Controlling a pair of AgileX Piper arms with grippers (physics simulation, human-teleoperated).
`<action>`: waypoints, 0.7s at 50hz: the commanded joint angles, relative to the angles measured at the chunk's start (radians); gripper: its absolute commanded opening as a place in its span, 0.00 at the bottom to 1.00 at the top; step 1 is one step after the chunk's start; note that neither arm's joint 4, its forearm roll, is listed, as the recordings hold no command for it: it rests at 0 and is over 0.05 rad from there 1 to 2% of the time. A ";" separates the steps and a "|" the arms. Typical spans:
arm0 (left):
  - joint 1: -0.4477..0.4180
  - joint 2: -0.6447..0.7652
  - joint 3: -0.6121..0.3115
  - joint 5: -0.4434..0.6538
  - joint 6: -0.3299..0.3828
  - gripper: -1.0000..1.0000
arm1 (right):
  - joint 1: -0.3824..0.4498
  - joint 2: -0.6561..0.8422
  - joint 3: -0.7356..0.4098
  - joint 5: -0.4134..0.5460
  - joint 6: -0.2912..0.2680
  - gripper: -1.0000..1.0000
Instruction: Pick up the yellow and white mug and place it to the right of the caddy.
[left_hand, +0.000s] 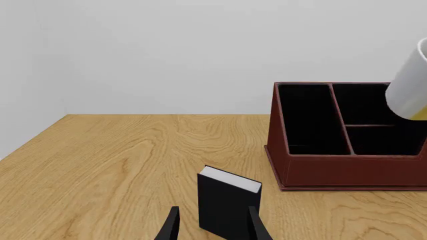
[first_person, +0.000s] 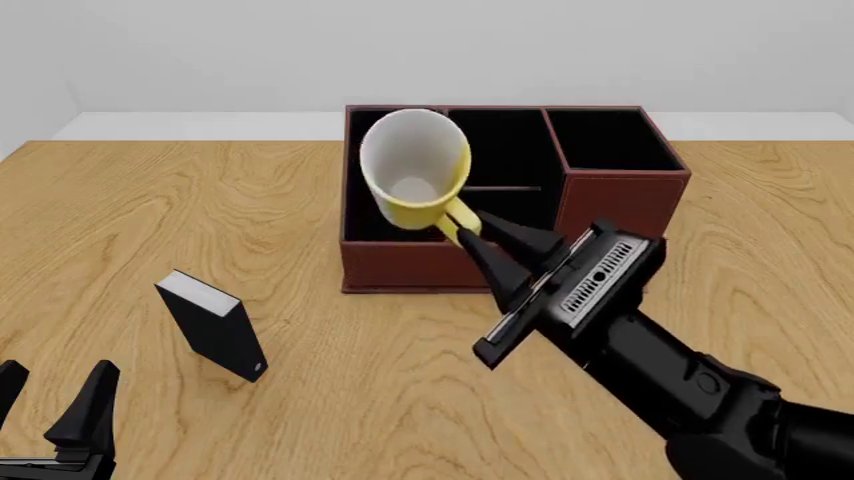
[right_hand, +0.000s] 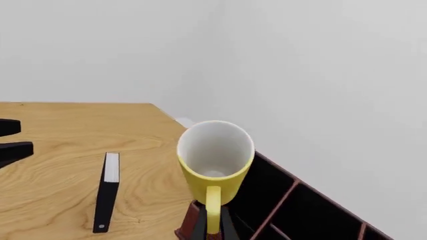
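Note:
The yellow and white mug (first_person: 414, 170) hangs in the air, tilted with its white mouth towards the camera, in front of the caddy's left half. My right gripper (first_person: 483, 240) is shut on its yellow handle (right_hand: 212, 212). The mug (right_hand: 215, 162) fills the middle of the right wrist view and shows at the edge of the left wrist view (left_hand: 408, 85). The reddish-brown caddy (first_person: 601, 195) with black-lined compartments stands at the table's far middle; it also shows in the left wrist view (left_hand: 347, 165). My left gripper (first_person: 51, 405) is open and empty at the near left.
A small black book-like box (first_person: 214, 325) with a white top edge stands upright on the wooden table, near left of the caddy, just ahead of my left gripper's fingers (left_hand: 172, 225). It also shows in the right wrist view (right_hand: 107, 192).

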 joint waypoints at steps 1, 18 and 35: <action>0.000 0.000 0.000 0.000 0.000 1.00 | -0.032 -0.059 -0.014 0.040 0.002 0.00; 0.000 0.000 0.000 0.000 0.000 1.00 | -0.084 -0.138 -0.004 0.086 0.008 0.00; 0.000 0.000 0.000 0.000 0.000 1.00 | -0.135 -0.220 0.003 0.140 0.009 0.00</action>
